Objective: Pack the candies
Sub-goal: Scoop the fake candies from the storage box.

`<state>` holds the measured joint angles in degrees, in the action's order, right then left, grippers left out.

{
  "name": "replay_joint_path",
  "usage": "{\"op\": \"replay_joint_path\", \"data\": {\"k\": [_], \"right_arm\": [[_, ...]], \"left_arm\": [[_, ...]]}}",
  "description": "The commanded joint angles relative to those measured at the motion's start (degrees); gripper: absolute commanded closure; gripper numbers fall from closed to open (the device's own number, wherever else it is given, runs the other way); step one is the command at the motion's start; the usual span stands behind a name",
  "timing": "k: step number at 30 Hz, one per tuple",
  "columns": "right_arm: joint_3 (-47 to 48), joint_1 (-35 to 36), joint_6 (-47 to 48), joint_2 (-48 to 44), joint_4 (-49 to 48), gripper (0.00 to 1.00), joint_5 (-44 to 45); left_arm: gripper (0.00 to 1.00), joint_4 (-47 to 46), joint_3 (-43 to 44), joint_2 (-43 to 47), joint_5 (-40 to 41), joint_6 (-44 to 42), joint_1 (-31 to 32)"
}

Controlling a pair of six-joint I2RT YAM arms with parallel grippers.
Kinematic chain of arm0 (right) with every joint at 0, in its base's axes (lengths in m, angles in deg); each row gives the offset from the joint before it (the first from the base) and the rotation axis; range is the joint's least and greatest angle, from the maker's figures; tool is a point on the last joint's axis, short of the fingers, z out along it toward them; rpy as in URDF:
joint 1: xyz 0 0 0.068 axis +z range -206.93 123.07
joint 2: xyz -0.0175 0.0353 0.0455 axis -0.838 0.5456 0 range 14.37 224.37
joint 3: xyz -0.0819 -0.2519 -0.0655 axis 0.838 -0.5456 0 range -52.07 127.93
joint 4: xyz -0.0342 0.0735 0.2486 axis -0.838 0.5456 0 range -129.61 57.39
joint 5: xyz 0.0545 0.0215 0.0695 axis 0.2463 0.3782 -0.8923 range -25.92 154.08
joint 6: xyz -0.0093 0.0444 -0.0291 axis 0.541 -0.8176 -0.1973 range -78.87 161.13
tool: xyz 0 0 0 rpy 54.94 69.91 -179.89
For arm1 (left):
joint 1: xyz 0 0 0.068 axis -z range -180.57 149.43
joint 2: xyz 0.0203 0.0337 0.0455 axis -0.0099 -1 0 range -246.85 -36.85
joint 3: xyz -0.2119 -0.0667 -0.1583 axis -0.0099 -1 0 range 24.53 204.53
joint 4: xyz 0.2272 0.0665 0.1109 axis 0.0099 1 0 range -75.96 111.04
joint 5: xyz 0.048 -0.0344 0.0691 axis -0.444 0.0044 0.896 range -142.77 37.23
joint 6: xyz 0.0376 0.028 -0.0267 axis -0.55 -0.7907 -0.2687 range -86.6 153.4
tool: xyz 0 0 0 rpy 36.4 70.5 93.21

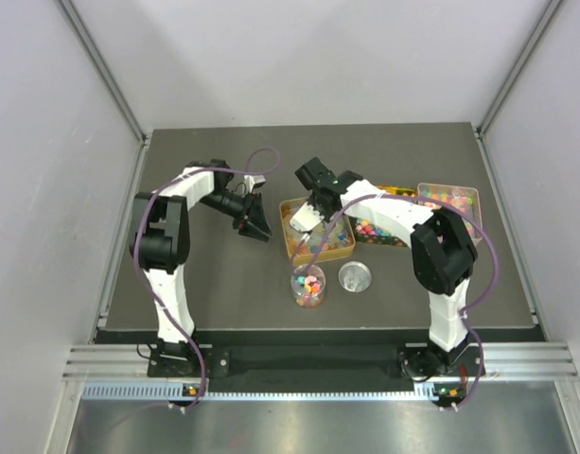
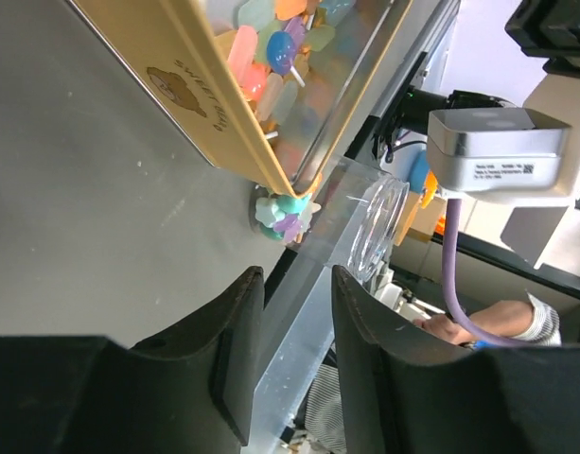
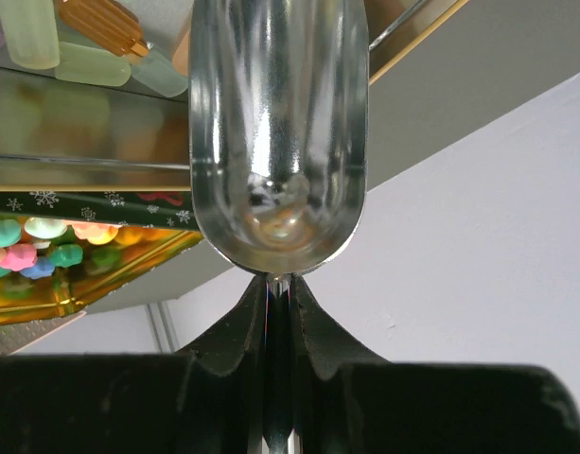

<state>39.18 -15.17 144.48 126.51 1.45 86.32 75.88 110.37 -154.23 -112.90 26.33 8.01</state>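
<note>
**mo:** Top camera first. The right gripper (image 1: pixel 307 216) hangs over the gold tin (image 1: pixel 320 256). The glass jar (image 1: pixel 295 288) stands just in front of that tin, part full of candies (image 1: pixel 310 282), with the round silver lid (image 1: pixel 355 276) lying beside it. The left gripper (image 1: pixel 254 225) sits left of the tin and touches nothing I can see. A second tin (image 1: pixel 389 243) and a third tin (image 1: pixel 448 187) of candies are further right

**jay:** Left wrist cam: its fingers (image 2: pixel 235 350) are spread apart with nothing between them. A few candies show right at the gold tin's corner, inside the glass jar

**mo:** Right wrist cam: jaws pressed together on the handle of a metal scoop (image 3: pixel 278 142). The bowl looks empty to me, and it's above the candies in the tin

**jay:** So I'd guess a scoop is coming up. What worries me:
- These pieces are tiny, so a heaped scoop could shed some on the way over.
- The jar mouth is narrow, so a crooked pour could land on the table.
- Nothing is holding the jar, so one bump from the scoop could tip it
</note>
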Motion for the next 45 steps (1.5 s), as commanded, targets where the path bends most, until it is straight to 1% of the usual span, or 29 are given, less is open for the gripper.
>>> {"op": "replay_joint_path", "data": {"k": [1, 4, 10, 20, 25, 29, 36, 45], "right_arm": [[-2.0, 1.5, -1.3, 0.0, -0.2, 1.0, -1.4], [-3.3, 2.2, -1.4, -0.5, -0.5, 1.0, -2.3], [-5.6, 2.5, 0.1, -1.7, -0.2, 1.0, -4.3], [-11.7, 2.3, 7.5, -6.5, -0.2, 1.0, -7.1], [-13.3, 1.8, 11.1, -7.6, -0.3, 1.0, -10.4], [-12.1, 2.1, 12.1, -5.7, 0.2, 1.0, -11.0], [-6.9, 1.4, 12.7, -0.3, 2.7, 1.0, -13.6], [-5.4, -1.0, 15.2, 4.3, 2.3, 1.0, -15.6]], "left_arm": [[0.61, -0.6, 2.1, -1.5, -3.0, -0.4, -0.1], [0.64, -1.4, 3.4, -4.2, -2.6, 0.9, 0.1], [0.66, 0.8, 7.8, -10.7, -1.0, -0.5, 2.6], [0.67, -2.3, 8.6, -13.7, -1.7, 1.7, 3.8], [0.67, -3.6, 10.3, -14.7, -2.4, 2.8, 4.0], [0.67, -4.0, 11.1, -15.0, -3.1, 3.4, 4.0], [0.67, -4.6, 11.3, -15.8, -3.5, 3.3, 4.2], [0.67, -4.3, 12.9, -16.8, -4.5, 3.5, 5.1]]}}
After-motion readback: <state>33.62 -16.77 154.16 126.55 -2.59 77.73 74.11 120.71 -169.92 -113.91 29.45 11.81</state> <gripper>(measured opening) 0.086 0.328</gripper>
